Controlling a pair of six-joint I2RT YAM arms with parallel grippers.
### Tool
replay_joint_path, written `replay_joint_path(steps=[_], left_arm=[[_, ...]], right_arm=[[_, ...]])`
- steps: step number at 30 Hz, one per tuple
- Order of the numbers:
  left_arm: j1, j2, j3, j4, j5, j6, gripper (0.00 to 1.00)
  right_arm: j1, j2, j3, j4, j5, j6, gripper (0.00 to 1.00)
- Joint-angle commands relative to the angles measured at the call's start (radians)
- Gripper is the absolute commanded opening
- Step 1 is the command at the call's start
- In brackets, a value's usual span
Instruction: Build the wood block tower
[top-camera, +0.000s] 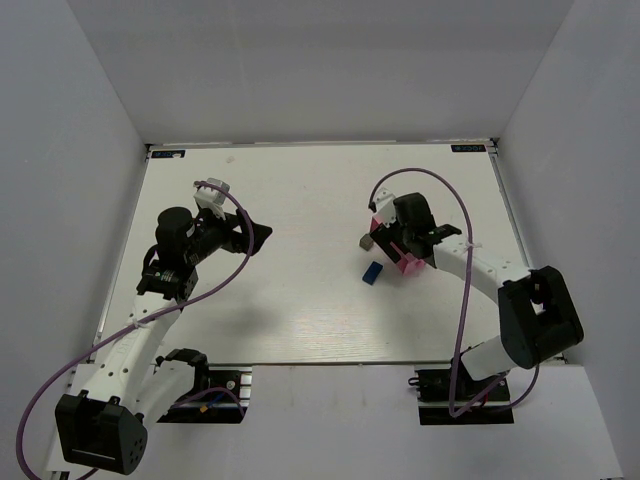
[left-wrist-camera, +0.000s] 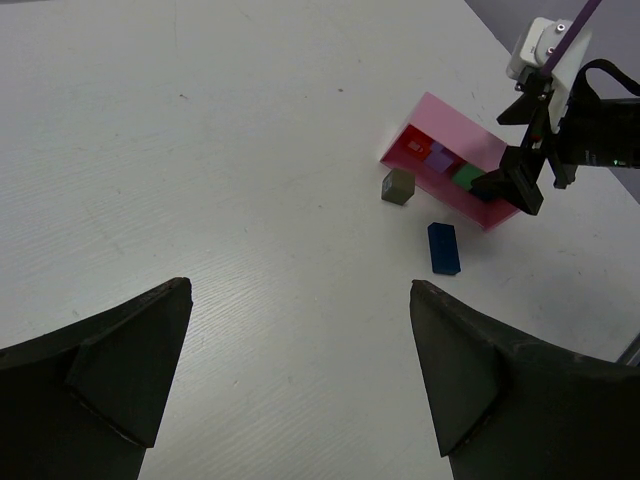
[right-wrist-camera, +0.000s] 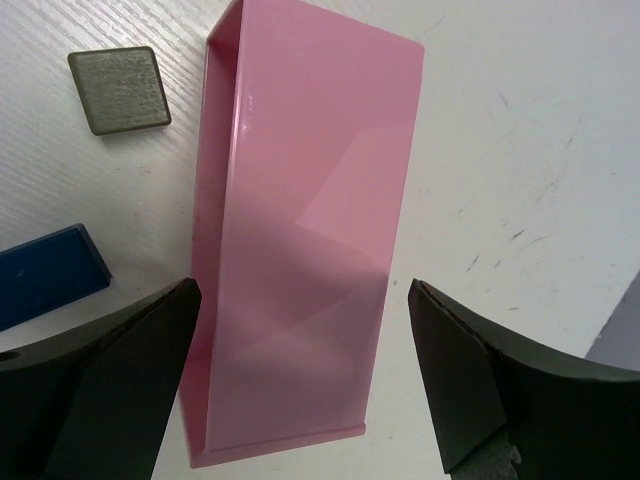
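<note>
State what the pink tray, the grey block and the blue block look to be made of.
Pink tray: likely plastic, smooth and glossy; its wall carries sharp mirror-like reflections.
Grey block: probably painted wood, matte; fine ridged grain shows through its top face.
Blue block: probably painted wood too, matte with crisp edges, though no grain is visible.

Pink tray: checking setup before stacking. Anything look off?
Yes. The pink tray lies on its side, opening sideways, with coloured blocks inside; a grey block and a blue block lie loose beside it.
</note>
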Motion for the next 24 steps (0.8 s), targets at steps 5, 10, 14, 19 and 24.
replay_joint_path(steps=[5, 10, 14, 19, 24], left_arm=[[-0.003, -0.015, 0.016, 0.015, 0.008, 0.003, 1.0], [-0.003, -0.015, 0.016, 0.015, 0.017, 0.003, 1.0], [-0.003, -0.015, 0.016, 0.015, 0.017, 0.003, 1.0], [-0.003, -0.015, 0.016, 0.015, 0.017, 0.003, 1.0], [-0.003, -0.015, 0.016, 0.015, 0.017, 0.003, 1.0]], right_arm=[[-0.072, 0.043, 0.066, -0.059, -0.119, 0.048, 0.9], [-0.114, 0.073, 0.083, -0.083, -0.166, 0.05, 0.9], [-0.136, 0.103, 0.106, -0.116, -0.223, 0.051, 0.9], [-0.154, 0.119, 0.118, -0.14, -0.297, 0.044, 0.82], [-0.176, 0.132, 0.132, -0.169, -0.344, 0.036, 0.46]])
